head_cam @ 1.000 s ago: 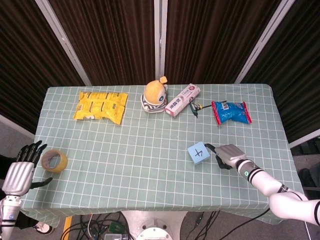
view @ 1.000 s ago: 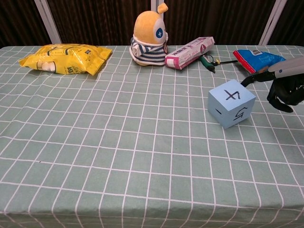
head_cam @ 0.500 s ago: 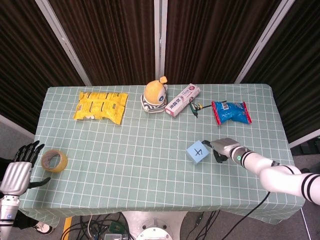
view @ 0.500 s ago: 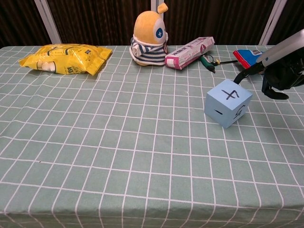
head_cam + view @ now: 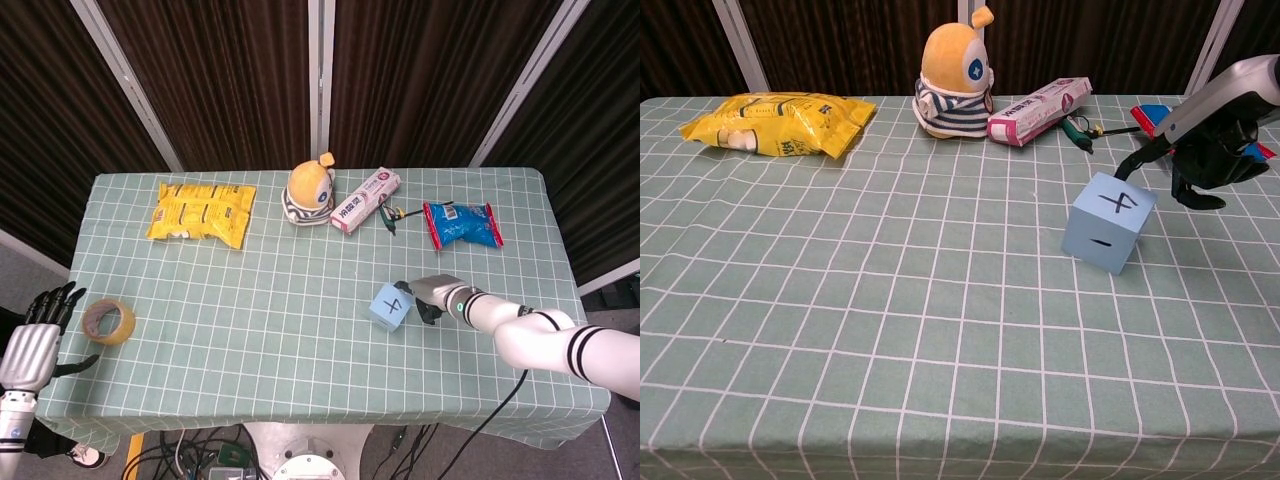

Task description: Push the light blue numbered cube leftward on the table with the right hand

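The light blue cube (image 5: 391,306) (image 5: 1108,221), marked 4 on top, stands on the green checked tablecloth right of centre. My right hand (image 5: 432,296) (image 5: 1205,140) is just to its right, and one dark fingertip touches the cube's upper right edge. Its other fingers are curled in and hold nothing. My left hand (image 5: 35,340) hangs off the table's left edge with its fingers spread, holding nothing; the chest view does not show it.
A tape roll (image 5: 108,321) lies near the left edge. Along the back are a yellow snack bag (image 5: 201,212), a plush toy (image 5: 309,192), a toothpaste box (image 5: 365,201), a small green tool (image 5: 392,215) and a blue snack bag (image 5: 461,223).
My right hand has moved left against the cube. The cube has slid a little leftward and turned. The left hand has hardly moved.
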`<state>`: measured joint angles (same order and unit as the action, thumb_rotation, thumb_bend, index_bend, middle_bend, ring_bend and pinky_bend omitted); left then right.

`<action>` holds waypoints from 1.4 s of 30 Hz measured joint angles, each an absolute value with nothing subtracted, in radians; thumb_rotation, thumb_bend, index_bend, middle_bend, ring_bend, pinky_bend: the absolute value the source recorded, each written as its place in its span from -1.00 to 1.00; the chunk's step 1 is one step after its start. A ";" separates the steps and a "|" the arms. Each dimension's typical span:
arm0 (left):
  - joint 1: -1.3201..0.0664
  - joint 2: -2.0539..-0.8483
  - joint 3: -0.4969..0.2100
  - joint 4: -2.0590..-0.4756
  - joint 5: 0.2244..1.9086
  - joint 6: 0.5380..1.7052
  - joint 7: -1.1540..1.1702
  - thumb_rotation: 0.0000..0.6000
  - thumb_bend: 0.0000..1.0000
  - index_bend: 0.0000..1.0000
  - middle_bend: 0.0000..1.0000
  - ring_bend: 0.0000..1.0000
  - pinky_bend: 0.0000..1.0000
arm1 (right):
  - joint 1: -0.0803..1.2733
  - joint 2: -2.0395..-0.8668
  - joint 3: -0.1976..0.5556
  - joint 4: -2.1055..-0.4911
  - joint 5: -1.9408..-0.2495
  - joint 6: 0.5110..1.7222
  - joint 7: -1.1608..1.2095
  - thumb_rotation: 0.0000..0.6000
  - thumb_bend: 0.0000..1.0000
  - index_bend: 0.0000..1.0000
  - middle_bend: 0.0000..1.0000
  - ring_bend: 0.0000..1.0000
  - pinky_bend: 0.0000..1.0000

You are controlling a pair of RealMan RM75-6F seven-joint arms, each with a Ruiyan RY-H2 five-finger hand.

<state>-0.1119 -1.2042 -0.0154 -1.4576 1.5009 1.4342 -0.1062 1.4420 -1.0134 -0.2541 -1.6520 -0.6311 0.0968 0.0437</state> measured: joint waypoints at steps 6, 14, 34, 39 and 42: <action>-0.109 -1.203 -0.015 -1.454 1.500 1.438 -0.111 1.00 -1.00 -0.86 -1.00 -1.00 -0.99 | 1.484 -1.023 -0.266 -1.658 -0.663 0.106 0.086 1.00 1.00 -0.92 1.00 0.76 0.59; -0.104 -1.201 -0.017 -1.449 1.497 1.442 -0.118 1.00 -1.00 -0.86 -1.00 -1.00 -0.99 | 1.554 -1.054 -0.286 -1.660 -0.685 0.105 0.126 1.00 1.00 -0.88 1.00 0.76 0.59; -0.096 -1.191 -0.018 -1.447 1.500 1.454 -0.131 1.00 -1.00 -0.86 -1.00 -1.00 -0.99 | 1.657 -1.066 -0.324 -1.773 -0.746 0.159 0.165 1.00 1.00 -0.72 1.00 0.76 0.59; -0.095 -1.190 -0.019 -1.447 1.501 1.456 -0.131 1.00 -1.00 -0.86 -1.00 -1.00 -0.99 | 1.670 -1.064 -0.325 -1.805 -0.763 0.172 0.160 1.00 1.00 -0.69 1.00 0.76 0.59; -0.093 -1.188 -0.019 -1.447 1.500 1.458 -0.131 1.00 -1.00 -0.86 -1.00 -1.00 -0.99 | 1.673 -1.057 -0.323 -1.825 -0.774 0.179 0.156 1.00 1.00 -0.63 1.00 0.76 0.59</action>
